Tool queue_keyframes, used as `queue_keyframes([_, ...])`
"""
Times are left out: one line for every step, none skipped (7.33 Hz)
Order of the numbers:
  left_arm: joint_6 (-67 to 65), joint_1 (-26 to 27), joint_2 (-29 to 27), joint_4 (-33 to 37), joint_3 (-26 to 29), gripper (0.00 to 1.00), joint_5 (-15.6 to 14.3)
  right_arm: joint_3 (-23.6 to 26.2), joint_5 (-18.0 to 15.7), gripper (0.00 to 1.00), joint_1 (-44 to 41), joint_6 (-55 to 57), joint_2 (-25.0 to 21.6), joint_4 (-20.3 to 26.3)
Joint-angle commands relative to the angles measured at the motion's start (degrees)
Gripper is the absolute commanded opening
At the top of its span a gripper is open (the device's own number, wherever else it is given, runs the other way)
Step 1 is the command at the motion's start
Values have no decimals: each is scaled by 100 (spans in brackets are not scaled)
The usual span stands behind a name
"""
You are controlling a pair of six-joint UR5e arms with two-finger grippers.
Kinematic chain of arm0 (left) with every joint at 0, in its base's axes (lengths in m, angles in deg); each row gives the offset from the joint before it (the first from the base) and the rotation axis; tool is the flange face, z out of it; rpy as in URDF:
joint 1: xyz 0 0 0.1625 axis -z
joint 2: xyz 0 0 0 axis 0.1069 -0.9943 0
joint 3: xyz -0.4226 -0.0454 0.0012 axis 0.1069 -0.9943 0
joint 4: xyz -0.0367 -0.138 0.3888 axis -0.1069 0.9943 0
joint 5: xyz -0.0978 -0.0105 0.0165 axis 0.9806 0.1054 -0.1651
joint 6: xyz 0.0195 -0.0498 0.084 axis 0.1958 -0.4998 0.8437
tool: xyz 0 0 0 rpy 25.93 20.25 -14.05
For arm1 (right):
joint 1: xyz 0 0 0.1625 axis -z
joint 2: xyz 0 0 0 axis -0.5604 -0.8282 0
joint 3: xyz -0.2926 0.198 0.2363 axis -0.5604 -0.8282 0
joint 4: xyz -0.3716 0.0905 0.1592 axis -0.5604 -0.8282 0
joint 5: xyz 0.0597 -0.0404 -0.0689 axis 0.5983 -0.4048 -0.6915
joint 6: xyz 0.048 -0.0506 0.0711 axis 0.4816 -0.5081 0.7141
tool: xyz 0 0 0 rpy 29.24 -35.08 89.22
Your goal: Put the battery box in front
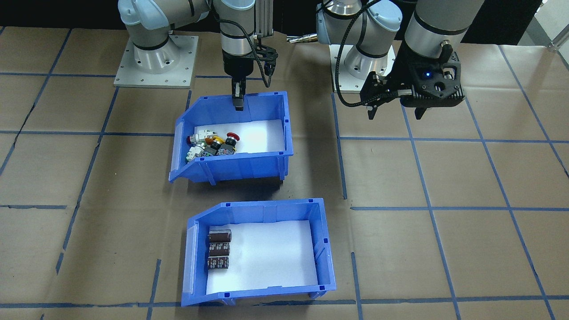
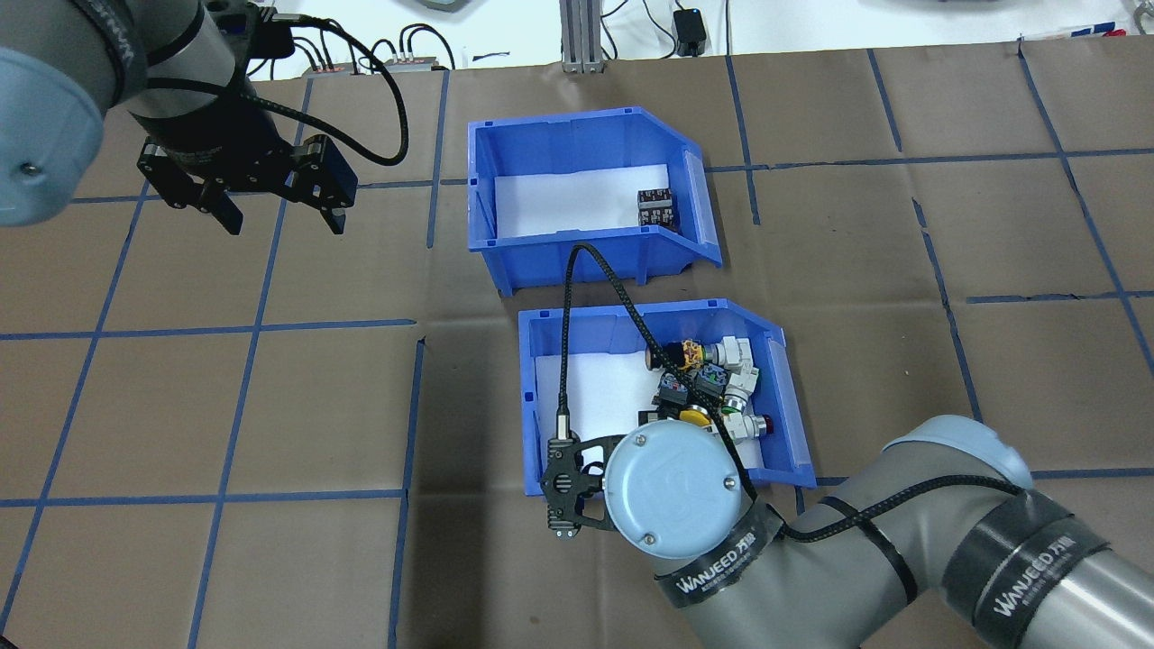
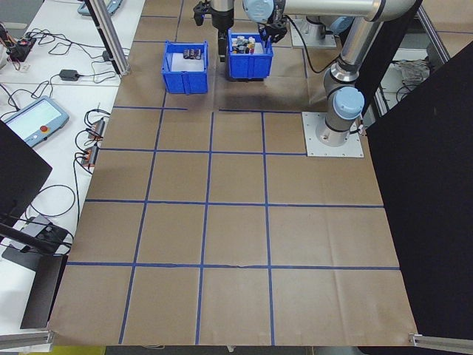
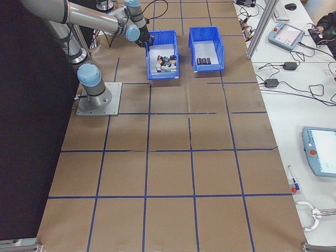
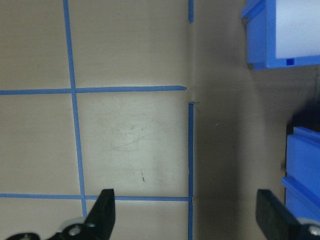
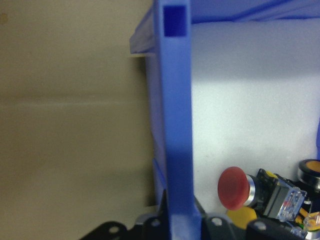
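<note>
The battery box (image 1: 255, 213) is a blue bin with a white floor, holding three dark brown cells (image 1: 218, 251) at its sloped end. In the overhead view the battery box (image 2: 577, 252) lies on the far side of the switch bin (image 2: 631, 311). That second blue bin (image 1: 240, 166) holds colourful push-button switches (image 1: 213, 144). My right gripper (image 1: 238, 95) is shut on its wall nearest the robot base, and the wall (image 6: 177, 125) runs up between the fingers in the right wrist view. My left gripper (image 2: 284, 221) hangs open and empty over bare table, well apart from both bins.
Brown paper with blue tape lines (image 1: 426, 191) covers the table. The two bins sit close together with a narrow gap. Bin corners (image 5: 280, 35) show at the right edge of the left wrist view. A red push-button (image 6: 232, 187) lies near the gripped wall.
</note>
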Motion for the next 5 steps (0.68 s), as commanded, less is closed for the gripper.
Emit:
queue_keyframes([-45,3,34,-45,-100,99,-1,-53,-251,0,-41,79,115,28])
queue_keyframes([-45,3,51,-45,-100,99,8,-53,-252,0,-41,79,124,28])
queue_keyframes([-11,3,51,-45,-109,99,-10,-53,-191,8,-50,97,141,28])
queue_keyframes([-36,3,43,-45,-109,99,-10,-53,-173,17,-50,253,150,28])
queue_keyframes([-19,3,43,-45,-109,99,-10,-62,-173,17,-50,333,141,19])
